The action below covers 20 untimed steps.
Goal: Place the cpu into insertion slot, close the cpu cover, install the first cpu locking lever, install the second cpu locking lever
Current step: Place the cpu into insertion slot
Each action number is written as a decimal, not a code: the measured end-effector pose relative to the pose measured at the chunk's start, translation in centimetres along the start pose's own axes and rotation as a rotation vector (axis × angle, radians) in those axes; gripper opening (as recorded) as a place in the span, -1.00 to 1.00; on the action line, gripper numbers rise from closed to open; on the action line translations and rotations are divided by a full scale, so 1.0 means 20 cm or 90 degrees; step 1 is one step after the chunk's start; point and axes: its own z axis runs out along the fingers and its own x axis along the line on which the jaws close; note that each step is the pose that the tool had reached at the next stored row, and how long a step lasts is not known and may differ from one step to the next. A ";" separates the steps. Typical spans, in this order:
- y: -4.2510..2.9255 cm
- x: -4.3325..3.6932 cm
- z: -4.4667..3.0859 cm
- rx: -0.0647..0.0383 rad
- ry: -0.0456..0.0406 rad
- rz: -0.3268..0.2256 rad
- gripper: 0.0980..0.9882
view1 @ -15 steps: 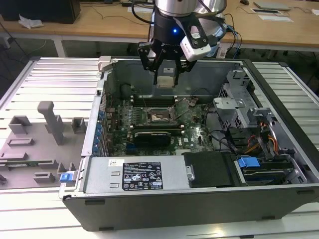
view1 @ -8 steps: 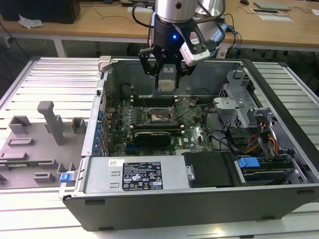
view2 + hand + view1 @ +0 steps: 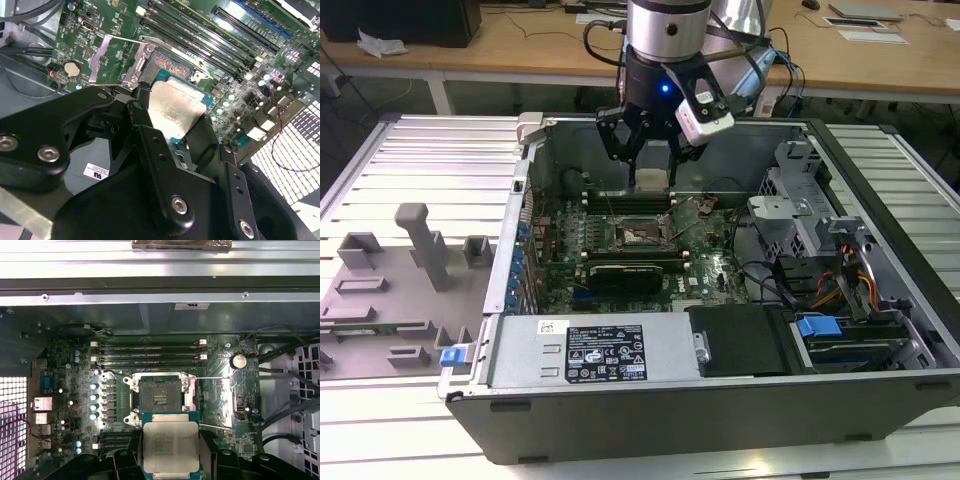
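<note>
The jaws clench the cpu [image 3: 171, 450] above the board [image 3: 70, 390], just beside the bare slot [image 3: 159, 399]; the cover [image 3: 99, 56] stands open. Placing is in hand, and likely calls for squaring chip over slot.

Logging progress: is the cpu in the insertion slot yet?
Out. The gripper holds the cpu clear of the insertion slot, whose centre lies bare.

Silver cpu [image 3: 171, 447] aloft near the bare, uncovered insertion slot [image 3: 156, 399]
</note>
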 end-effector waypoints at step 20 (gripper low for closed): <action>0.015 0.007 0.147 0.002 -0.0090 0.118 0.00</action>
